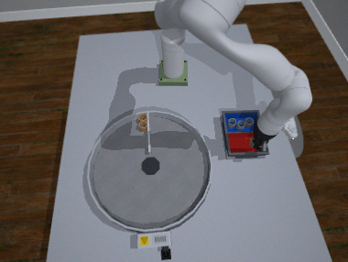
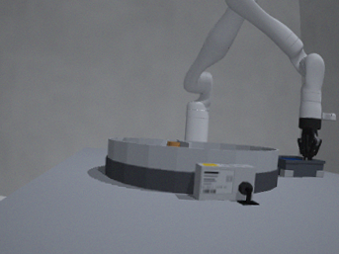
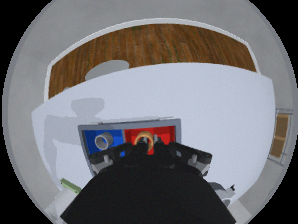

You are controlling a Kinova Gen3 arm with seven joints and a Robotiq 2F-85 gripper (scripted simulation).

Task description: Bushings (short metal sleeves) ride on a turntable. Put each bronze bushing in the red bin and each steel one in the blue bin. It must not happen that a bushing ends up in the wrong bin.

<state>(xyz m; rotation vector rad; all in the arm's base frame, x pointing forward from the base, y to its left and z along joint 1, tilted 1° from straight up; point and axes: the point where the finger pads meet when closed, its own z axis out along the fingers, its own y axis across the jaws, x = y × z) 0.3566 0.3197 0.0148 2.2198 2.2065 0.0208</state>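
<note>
Bench (image 1: 261,211) (image 2: 122,224) (image 3: 215,95) surface lay between the round wall of the turntable (image 1: 90,179) (image 2: 192,158) and the dark-edged tray (image 1: 225,142) (image 2: 302,169) (image 3: 178,131), leaving a gap there, with another strip between the tray and the bench's side edge. Gripper (image 1: 256,145) (image 2: 307,157) (image 3: 150,139) and tray wall were close: the fingers were down at the red bin (image 1: 238,143) (image 3: 166,133), near its outer side, with little room to that wall. They were nearly together, pinching the wall of a bronze bushing (image 1: 252,143) (image 3: 145,135) over or in the red bin; whether it touched the floor of the bin could not be told. Its round mouth faced the wrist camera and its long axis ran roughly upright. Three steel bushings (image 1: 241,125) (image 3: 104,141) stood in the blue bin (image 1: 238,115) (image 3: 90,135), open ends up. Two more bronze bushings (image 1: 143,122) sat on the turntable beside the straight bar (image 1: 148,137), one behind the other along it, also mouth up. At the front of the turntable, a pale box (image 1: 154,240) (image 2: 225,183) bore a yellow warning triangle, a barcode-like patch and print too small to read. No brand could be read on the arm.
</note>
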